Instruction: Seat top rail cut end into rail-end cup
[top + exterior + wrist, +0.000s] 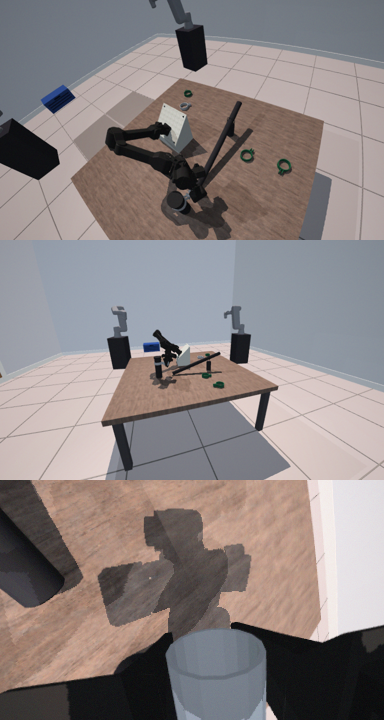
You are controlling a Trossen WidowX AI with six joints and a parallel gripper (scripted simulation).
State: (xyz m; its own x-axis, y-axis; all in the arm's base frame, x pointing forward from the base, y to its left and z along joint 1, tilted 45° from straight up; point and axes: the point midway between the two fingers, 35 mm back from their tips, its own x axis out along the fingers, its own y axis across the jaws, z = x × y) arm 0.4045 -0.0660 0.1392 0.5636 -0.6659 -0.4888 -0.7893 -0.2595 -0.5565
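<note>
The big black post (175, 199) (158, 368) stands near the table's front, with a pale brace band (184, 207) (157, 363) high on it. A pale grey rail-end cup (216, 677) (187, 195) hangs from the band beside the post. My gripper (195, 192) (167, 362) is shut on this cup; its dark fingers flank the cup in the wrist view. The long black rail (220, 141) (195, 363) slants up through the loop cap on the small post (230, 128) (208, 365). Its cut end (25, 575) rests low on the table (269, 198), beside the cup and outside it.
A white wedge block (176, 127) (184, 356) stands by the arm's base. Green rings (246, 155) (284, 165) (187, 93) and a grey ring (186, 107) lie on the table. Black pedestals (192, 46) (22, 150) and a blue crate (58, 98) stand on the floor.
</note>
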